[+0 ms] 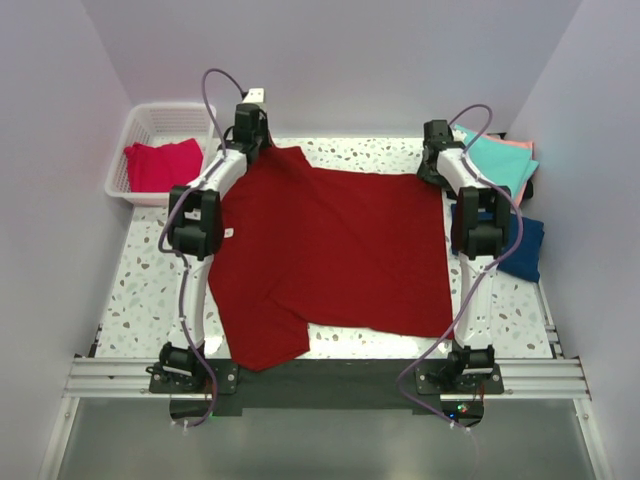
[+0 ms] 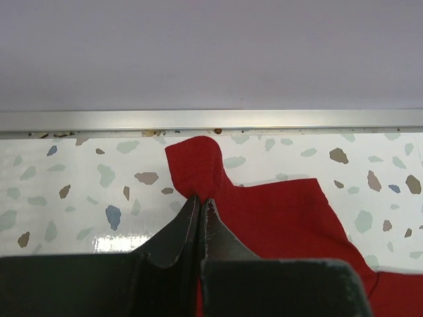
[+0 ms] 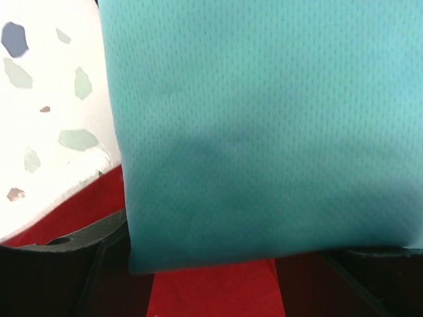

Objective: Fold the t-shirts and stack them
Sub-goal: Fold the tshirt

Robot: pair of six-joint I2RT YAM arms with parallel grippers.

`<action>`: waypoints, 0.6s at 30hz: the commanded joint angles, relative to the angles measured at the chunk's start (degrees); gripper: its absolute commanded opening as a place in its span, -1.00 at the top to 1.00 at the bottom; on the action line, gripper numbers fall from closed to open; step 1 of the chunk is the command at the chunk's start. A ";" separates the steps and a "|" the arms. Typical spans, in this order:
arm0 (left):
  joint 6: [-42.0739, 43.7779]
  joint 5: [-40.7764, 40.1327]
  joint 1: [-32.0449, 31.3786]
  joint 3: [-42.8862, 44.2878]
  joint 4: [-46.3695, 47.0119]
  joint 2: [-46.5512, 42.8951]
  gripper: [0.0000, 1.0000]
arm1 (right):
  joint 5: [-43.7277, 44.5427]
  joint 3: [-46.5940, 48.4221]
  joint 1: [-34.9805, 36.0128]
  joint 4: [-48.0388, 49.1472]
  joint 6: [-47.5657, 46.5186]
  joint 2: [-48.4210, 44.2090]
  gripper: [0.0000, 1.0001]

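While the red shirt (image 1: 330, 250) lies flat mid-worktop, unfolded, I'd call this early. A pink shirt (image 1: 160, 165) waits in the far-left basket (image 1: 135, 120), and the teal shirt (image 1: 500, 165) and navy shirt (image 1: 528, 245) sit far right. Left tool (image 2: 200, 198) is clamped on the red shirt's far-left corner. Right tool (image 1: 437, 140) gapes wide by the teal shirt, holding nothing I can see.

Dark red shirt (image 1: 330, 250) lies spread flat; pink-red shirt (image 1: 160, 165) bunched far left of it; teal shirt (image 1: 497, 162) atop salmon shirt (image 1: 520, 146), navy shirt (image 1: 526, 246) right.
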 commanded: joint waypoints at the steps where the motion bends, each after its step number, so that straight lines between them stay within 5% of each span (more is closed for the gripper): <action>1: 0.96 -1.68 0.30 -0.54 2.49 -5.46 1.00 | -1.18 3.72 -0.59 1.91 -1.50 1.44 -0.30; 10: 1.23 -3.52 0.30 -0.62 1.70 -6.51 1.00 | -10.32 3.64 -0.59 1.82 -1.32 3.64 0.00; 18: 1.23 -4.31 0.66 -1.33 1.35 -7.48 1.00 | -15.69 -0.67 -0.06 3.58 -2.72 1.35 -0.08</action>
